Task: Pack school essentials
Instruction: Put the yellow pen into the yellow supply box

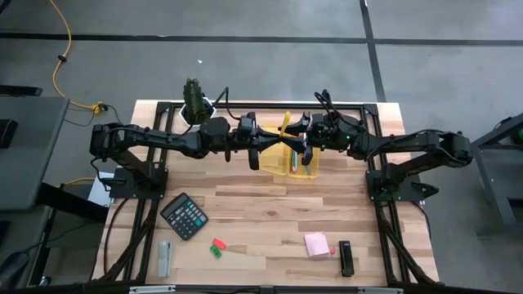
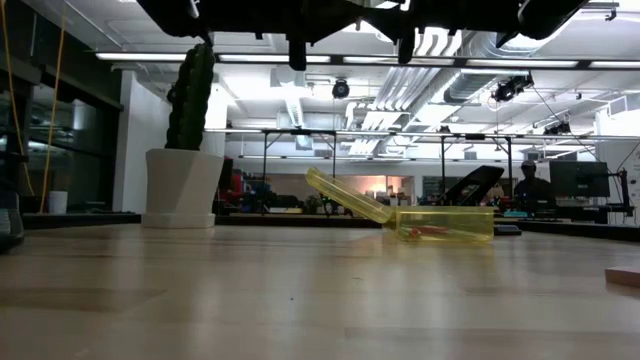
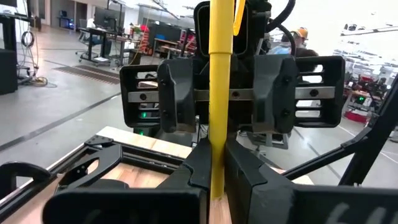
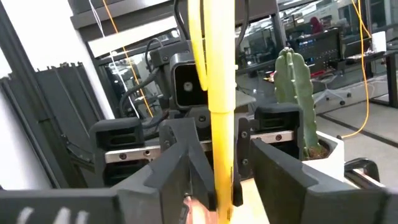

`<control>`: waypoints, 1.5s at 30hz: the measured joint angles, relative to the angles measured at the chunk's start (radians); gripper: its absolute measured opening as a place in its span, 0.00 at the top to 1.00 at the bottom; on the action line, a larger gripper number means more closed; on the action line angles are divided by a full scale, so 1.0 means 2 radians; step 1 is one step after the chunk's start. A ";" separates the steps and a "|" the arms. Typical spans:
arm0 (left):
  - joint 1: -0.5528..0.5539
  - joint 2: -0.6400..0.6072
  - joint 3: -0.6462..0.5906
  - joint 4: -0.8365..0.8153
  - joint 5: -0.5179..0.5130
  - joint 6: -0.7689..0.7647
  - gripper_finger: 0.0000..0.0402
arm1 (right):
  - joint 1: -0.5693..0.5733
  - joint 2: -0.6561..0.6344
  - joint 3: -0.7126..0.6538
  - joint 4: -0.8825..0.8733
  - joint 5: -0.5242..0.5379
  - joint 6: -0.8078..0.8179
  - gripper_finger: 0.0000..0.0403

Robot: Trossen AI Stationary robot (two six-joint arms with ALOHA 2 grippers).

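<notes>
A thin yellow pencil (image 1: 286, 126) is up in the air between my two grippers, above a clear yellow pencil case (image 1: 301, 160) at the table's far middle. My left gripper (image 3: 216, 180) and my right gripper (image 4: 222, 186) face each other, the left shut on the pencil, the right still closing around it. In the low view the case (image 2: 445, 222) rests on its bottom with its lid (image 2: 345, 197) tilted open, and something red lies inside. Near the front edge lie the pink sticky-note pad (image 1: 317, 244) and the small green and red pieces (image 1: 217, 247). My left gripper pinches the pencil's shaft (image 3: 216, 149) between its two fingers. It comes level from the table's left, with the fingers across the pencil. The pencil is lifted clear of the table. My right gripper is closing around the same shaft (image 4: 221, 155) with its two fingers, level from the table's right and across the pencil, close beside the left gripper's hold. The pencil sticks out of the fingers on both sides.
A dark calculator (image 1: 184, 216) and a grey metal bar (image 1: 164, 258) lie at the near left. A small black object (image 1: 347, 258) lies at the near right. A potted cactus (image 1: 194, 100) stands at the far edge. Bare wood lies between the case and the near items.
</notes>
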 joint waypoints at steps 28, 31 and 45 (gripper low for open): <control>0.040 -0.084 0.000 -0.144 0.040 -0.006 0.69 | -0.026 -0.099 0.000 -0.157 -0.003 -0.031 0.98; 0.049 -0.138 0.000 -0.197 0.043 0.010 0.64 | -0.032 -0.138 0.000 -0.213 -0.004 -0.048 0.98; 0.020 -0.350 -0.085 -0.251 0.040 0.021 0.61 | -0.033 -0.177 0.000 -0.266 -0.003 -0.076 0.98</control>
